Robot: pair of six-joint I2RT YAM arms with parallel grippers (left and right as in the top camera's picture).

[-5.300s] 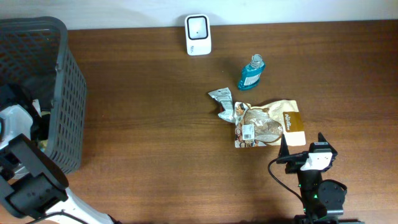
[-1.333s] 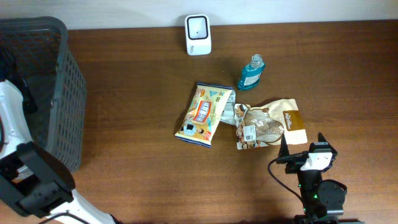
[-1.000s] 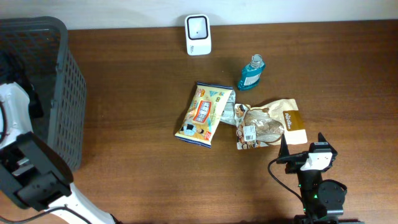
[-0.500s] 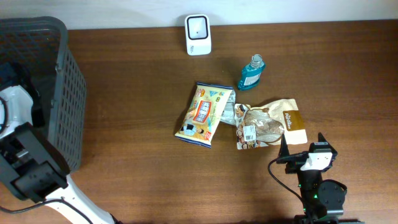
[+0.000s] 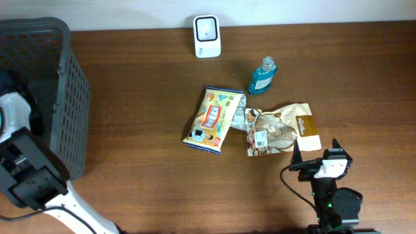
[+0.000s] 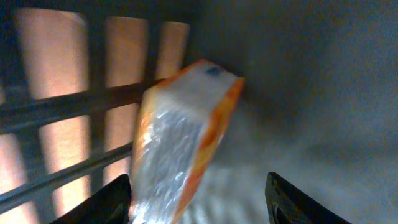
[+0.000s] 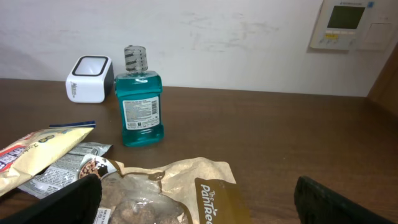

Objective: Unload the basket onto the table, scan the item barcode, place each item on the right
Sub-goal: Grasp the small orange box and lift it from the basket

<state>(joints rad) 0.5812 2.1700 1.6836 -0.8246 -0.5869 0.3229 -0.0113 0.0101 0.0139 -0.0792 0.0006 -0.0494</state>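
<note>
The left gripper (image 6: 198,200) was seen by the overhead camera. Its arm (image 5: 14,122) passed over the rim of the basket (image 5: 71,97) at the left end of the table (image 5: 143,182), and the wrist was inside. In the left wrist view only the two fingertips (image 6: 102,199) were seen, cut off by the lower border. The jaws were spread, with nothing pinched between them.

The packet (image 6: 180,140), orange-edged with a pale crinkled face, was blurred, and no barcode could be made out on it. It was stood on end inside the basket against the slatted wall. Its lower end was just beside the fingertip at the picture's left, but whether the two touched could not be told. The basket floor was dim and out of focus.

The right gripper (image 7: 196,190) was held low at the near edge of the table and pointed across it toward the bottle (image 5: 263,75). Its jaws were spread wide and empty, and only the dark tips were seen, at the lower corners of the right wrist view.

The scanner (image 5: 207,27) was set at the far edge of the table, well apart from the basket. The bottle — blue liquid, capped — was stood upright to the scanner's right. Nearer the middle, a yellow bag (image 5: 213,119) was laid flat. A silver wrapper (image 5: 238,116) was partly covered by the bag and touched a brown pouch (image 5: 289,129), on which a white label was seen.
</note>
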